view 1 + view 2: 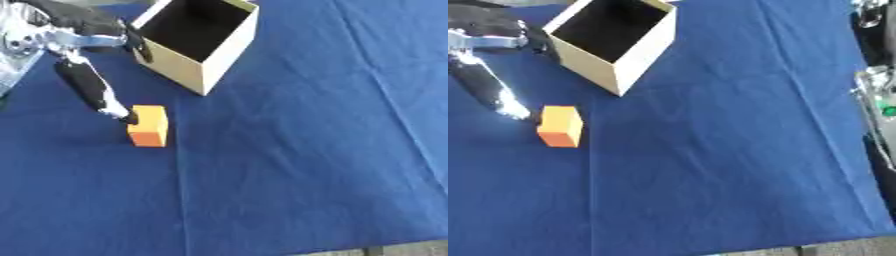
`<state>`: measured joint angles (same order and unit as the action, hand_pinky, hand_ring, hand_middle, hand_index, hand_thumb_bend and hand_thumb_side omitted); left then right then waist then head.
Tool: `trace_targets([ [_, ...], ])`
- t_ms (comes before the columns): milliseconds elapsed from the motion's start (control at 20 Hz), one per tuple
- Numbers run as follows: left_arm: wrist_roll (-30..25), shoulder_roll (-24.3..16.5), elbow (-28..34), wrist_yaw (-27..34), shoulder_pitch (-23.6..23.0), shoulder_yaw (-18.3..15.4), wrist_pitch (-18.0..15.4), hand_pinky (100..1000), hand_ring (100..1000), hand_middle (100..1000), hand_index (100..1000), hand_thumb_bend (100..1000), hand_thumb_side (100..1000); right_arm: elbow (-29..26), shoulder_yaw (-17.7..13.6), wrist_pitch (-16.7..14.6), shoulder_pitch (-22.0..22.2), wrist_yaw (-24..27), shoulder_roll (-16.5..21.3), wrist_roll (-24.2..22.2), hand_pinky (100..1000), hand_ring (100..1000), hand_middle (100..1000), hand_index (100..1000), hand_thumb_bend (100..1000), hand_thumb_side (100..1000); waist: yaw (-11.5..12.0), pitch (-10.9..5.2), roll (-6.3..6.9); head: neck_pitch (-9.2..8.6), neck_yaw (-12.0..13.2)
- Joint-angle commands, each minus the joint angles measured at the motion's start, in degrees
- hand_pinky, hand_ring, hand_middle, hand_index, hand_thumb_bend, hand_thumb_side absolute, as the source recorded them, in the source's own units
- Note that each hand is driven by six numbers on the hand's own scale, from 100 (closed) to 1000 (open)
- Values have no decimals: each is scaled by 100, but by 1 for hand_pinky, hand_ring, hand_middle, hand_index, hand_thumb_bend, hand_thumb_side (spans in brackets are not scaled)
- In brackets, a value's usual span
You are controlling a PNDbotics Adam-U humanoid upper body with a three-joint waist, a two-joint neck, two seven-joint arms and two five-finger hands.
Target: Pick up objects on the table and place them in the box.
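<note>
Left hand [87, 82] fingers spread wide, one fingertip above small orange foam block [149, 125]. Block best enclosed squarely before lift toward open cardboard box [229, 50].

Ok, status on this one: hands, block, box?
Left hand open, fingertip above orange block. Right hand partly seen at right edge. Block on blue cloth, outside open box. Nothing between them.

Light is even and fairly bright across the blue tablecloth [297, 150], with soft creases showing as faint pale lines. The cardboard box [214, 55] has a dark, shadowed interior, and its outer walls are lit. The orange block [149, 125] has a brighter top and a darker front face. Silver parts of the left hand [87, 85] catch glare. Both views are slightly soft, blurrier toward the edges.
</note>
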<state>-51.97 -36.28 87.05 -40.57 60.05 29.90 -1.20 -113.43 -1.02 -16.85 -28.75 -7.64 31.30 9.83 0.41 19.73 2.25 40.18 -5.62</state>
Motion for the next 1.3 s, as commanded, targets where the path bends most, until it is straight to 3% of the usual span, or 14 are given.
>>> trace_targets([
  [50, 0, -46, -86, 35, 140, 57, -119, 805, 881, 844, 894, 693, 465, -116, -22, 6, -75, 45, 62, -18, 803, 731, 661, 769, 100, 871, -5, -113, -2, -3, -3],
  [100, 0, -50, -91, 36, 143, 81, -153, 807, 883, 846, 896, 735, 447, -116, -24, 9, -70, 46, 60, -15, 803, 731, 661, 768, 100, 873, -4, -113, 1, 5, -2],
  [150, 0, -55, -99, 25, 141, 106, -181, 810, 886, 850, 899, 698, 467, -116, -27, 9, -67, 49, 57, -11, 803, 731, 661, 768, 100, 871, -3, -113, 7, 11, -1],
  [800, 0, 79, -398, -309, 125, 252, -254, 799, 888, 838, 898, 671, 470, -116, -38, 13, -52, 71, 12, 7, 802, 730, 659, 767, 100, 870, -41, -122, 15, 40, 19],
  [1300, 0, 350, -621, -204, 132, 251, -98, 759, 861, 801, 886, 611, 449, -116, -51, 26, -56, 88, -31, 6, 802, 729, 657, 766, 100, 876, -105, -84, 17, 9, 32],
])
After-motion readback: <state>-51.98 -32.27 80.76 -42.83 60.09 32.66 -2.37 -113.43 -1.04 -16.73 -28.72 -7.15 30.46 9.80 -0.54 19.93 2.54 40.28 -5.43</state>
